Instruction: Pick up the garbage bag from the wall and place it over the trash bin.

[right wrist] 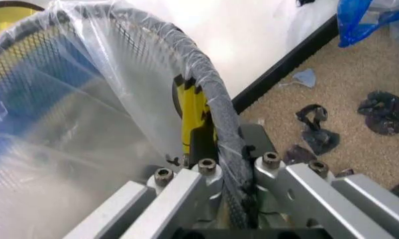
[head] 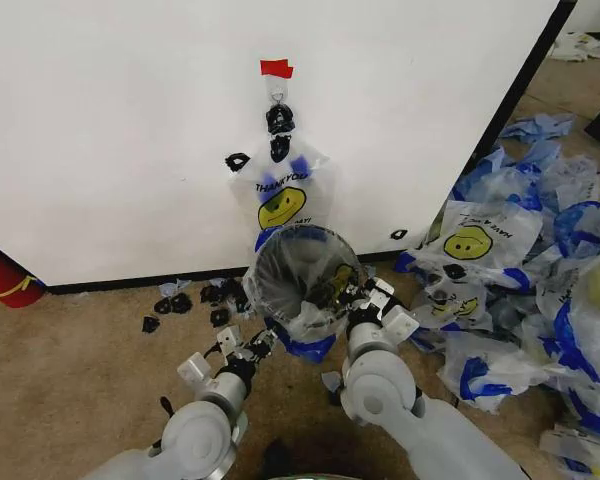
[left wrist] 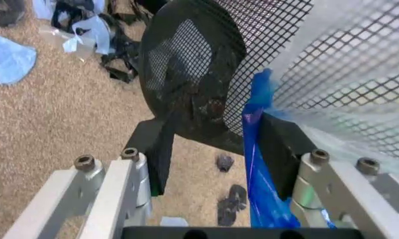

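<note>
1. Left gripper (head: 252,345), lower centre-left of the head view: it is reaching up toward the lower left of the trash bin (head: 280,262). In the left wrist view its fingers (left wrist: 161,149) are standing apart outside the mesh bin wall (left wrist: 186,74), with a blue strip of bag (left wrist: 259,164) lying against one pad; whether they are pinching it cannot be told.

2. Right gripper (head: 365,290), centre of the head view: it is closing on the bin's right rim, and in the right wrist view the film-wrapped rim (right wrist: 216,109) is running between its fingers.

3. Trash bin, centre of the head view: it is tilting its mouth toward the camera, a clear bag (head: 305,325) already lining it, blue edge hanging below.

4. Garbage bag (head: 280,195), upper centre: it is hanging from the hook (head: 277,92) under the red tape (head: 276,68) on the wall (head: 130,130), long axis vertical, directly above and beyond the bin, about equally near both grippers.

5. Pile of identical bags (head: 520,260), right side of the frame, is lying close beside the bin.
</note>
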{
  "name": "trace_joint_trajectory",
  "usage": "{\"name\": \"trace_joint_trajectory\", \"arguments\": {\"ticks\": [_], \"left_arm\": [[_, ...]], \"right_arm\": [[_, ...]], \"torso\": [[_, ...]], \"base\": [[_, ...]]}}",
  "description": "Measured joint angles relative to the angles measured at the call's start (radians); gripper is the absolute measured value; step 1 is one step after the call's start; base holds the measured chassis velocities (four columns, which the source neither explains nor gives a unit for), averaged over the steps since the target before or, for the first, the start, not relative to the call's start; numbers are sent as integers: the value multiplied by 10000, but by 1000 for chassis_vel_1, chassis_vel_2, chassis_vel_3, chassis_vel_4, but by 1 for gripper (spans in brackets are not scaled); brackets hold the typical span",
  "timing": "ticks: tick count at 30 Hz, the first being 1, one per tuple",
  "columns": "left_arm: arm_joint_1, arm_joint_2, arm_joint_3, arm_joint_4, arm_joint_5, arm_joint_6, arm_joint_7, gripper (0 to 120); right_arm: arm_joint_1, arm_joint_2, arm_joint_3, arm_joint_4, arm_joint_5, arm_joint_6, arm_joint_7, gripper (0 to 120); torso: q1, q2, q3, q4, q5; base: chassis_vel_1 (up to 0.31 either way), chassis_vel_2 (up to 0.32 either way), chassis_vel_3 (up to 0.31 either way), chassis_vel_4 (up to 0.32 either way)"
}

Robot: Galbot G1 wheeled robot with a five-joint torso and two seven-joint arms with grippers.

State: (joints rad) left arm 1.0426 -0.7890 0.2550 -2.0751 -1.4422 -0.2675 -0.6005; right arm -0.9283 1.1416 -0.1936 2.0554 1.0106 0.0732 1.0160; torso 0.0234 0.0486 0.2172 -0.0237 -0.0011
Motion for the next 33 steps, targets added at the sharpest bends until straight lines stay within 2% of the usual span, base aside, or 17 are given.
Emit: {"name": "trace_joint_trajectory", "arguments": {"ticks": [18,23,33], "left_arm": [[256,1636,-453,-1442,-29,-66,-633,49],[369,2325,-655,-1916,9,-60,-950,49],[515,2189,-581,-1819,214,21,-1166,49]], "right_arm": [[60,-51,41,-496,-151,21,-126,0],[-45,-163,25,-431,-179,19,-105,0],[-52,-228,66,-260,-170,-17,-37,0]], "torso": [[0,0,1,1,-1],[0,0,1,1,1],[0,0,0,2,0]], "base": [[0,0,0,0],[0,0,0,0],[0,0,0,0]]}}
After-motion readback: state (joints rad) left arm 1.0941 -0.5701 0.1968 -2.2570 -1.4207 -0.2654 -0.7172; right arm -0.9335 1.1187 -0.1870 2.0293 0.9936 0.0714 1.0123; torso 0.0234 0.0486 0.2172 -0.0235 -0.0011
